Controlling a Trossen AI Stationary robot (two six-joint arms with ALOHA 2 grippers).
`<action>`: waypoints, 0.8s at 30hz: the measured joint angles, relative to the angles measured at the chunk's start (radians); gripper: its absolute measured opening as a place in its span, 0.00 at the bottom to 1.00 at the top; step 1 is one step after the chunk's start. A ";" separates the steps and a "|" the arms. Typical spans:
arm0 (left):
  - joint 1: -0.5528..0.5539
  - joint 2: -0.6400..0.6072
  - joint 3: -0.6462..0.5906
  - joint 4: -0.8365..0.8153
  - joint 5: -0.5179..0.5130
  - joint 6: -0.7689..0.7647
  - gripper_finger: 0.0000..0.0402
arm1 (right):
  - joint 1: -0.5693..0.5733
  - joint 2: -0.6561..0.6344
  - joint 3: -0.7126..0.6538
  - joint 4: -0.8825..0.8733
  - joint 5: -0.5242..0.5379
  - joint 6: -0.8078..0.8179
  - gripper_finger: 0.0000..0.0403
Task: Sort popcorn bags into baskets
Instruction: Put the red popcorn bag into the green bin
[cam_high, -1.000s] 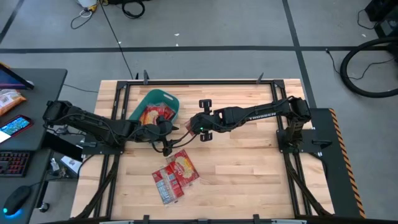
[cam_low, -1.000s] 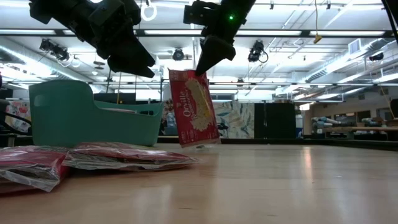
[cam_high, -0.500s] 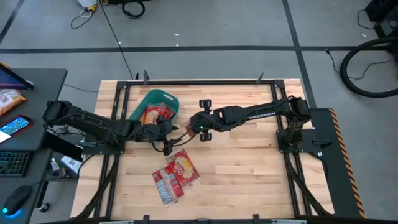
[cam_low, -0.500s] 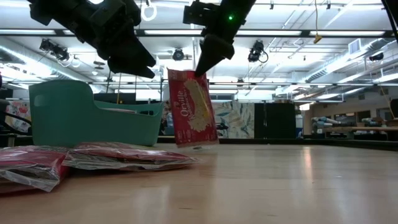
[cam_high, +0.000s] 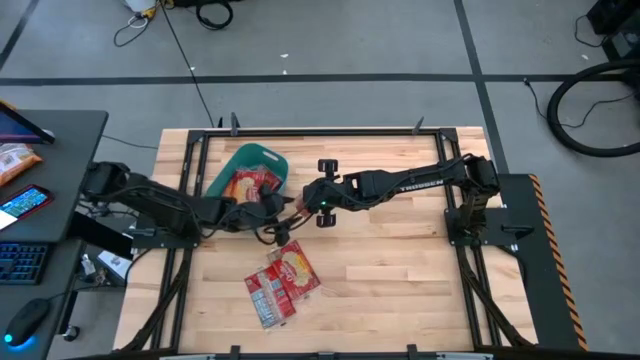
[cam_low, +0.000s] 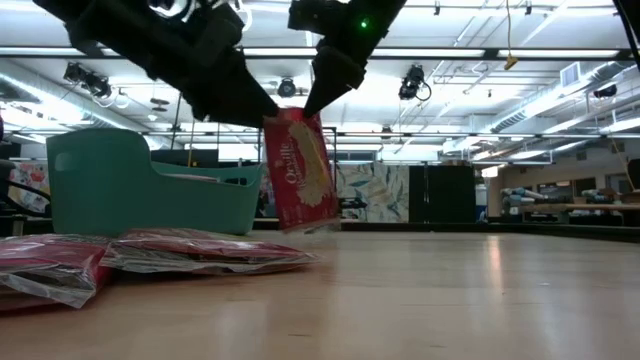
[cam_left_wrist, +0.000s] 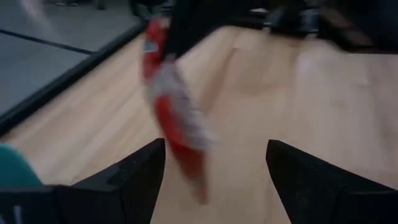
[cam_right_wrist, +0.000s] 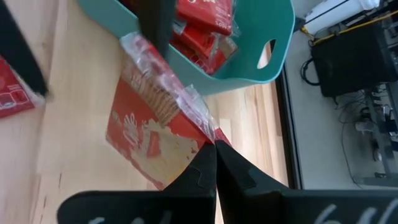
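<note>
The wooden table (cam_high: 400, 260) is carrying the teal basket (cam_high: 232, 165) toward 10 o'clock, with red packets (cam_right_wrist: 208, 18) lying inside. 2 more popcorn bags (cam_high: 282, 283) are lying flat toward 6 o'clock. The right gripper (cam_low: 312, 108) is pinching 1 hanging bag (cam_low: 300, 170) by its top edge at centre. The left gripper (cam_left_wrist: 214, 162) is standing wide beside that bag.

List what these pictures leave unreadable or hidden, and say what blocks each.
- Held popcorn bag: in the left wrist view it is smeared by motion, so its print is unreadable.
- Basket contents: the low view shows only the tub's wall; in the high view the arms cover part of it, so the packet count is unclear.
- Bags on the table: in the low view the picture's left edge cuts them off.
- Left gripper: whether it touches the held bag cannot be told.
</note>
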 joint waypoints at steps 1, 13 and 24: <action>0.005 0.013 0.000 0.011 -0.017 0.008 0.71 | 0.000 0.000 0.000 0.003 0.000 0.000 0.01; 0.067 0.066 0.000 0.058 -0.045 0.084 0.59 | 0.006 0.000 0.000 0.033 -0.038 0.001 0.01; 0.069 0.013 0.000 0.041 -0.043 0.119 0.19 | 0.006 0.000 0.000 0.037 -0.046 -0.025 0.04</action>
